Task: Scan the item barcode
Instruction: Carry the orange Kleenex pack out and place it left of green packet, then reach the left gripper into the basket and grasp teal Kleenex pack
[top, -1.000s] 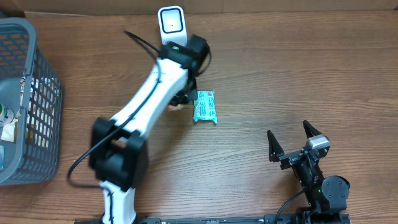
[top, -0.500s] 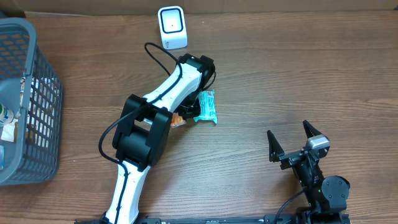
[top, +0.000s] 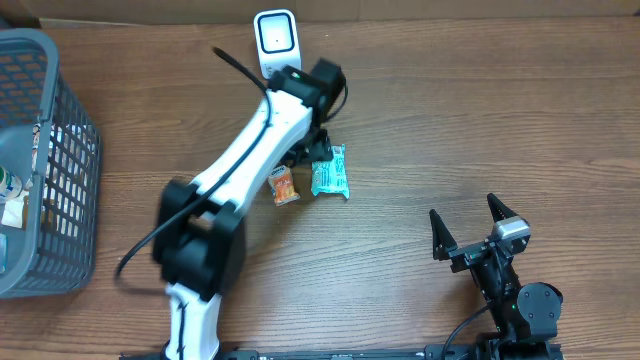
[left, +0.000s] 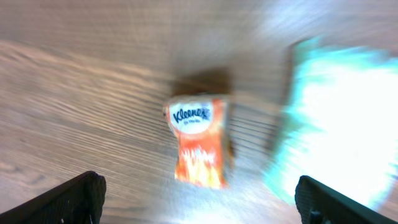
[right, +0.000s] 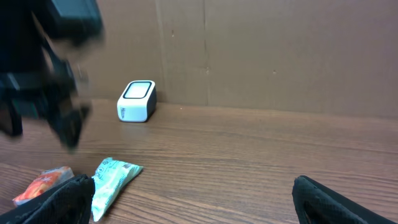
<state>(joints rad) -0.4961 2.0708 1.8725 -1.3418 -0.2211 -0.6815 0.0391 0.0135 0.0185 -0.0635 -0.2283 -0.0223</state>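
A small orange Kleenex tissue packet (top: 285, 186) lies flat on the table, free of any grip; the left wrist view shows it (left: 200, 142) below and ahead of the camera. A teal packet (top: 329, 172) lies just to its right (left: 339, 130). The white scanner (top: 275, 43) stands upright at the back edge (right: 137, 101). My left gripper (top: 310, 152) hovers above the two packets, open, its fingertips (left: 84, 193) wide apart with nothing between them. My right gripper (top: 470, 228) rests open near the front right; the orange packet (right: 43, 183) and the teal packet (right: 112, 180) lie to its left.
A grey mesh basket (top: 40, 160) with several items inside stands at the left edge. A brown cardboard wall (right: 261, 50) rises behind the scanner along the back of the table.
The left gripper opened and let go of the orange packet, which now lies on the table beside the teal packet. The left arm swung forward, then back toward the scanner. The right arm stayed still.
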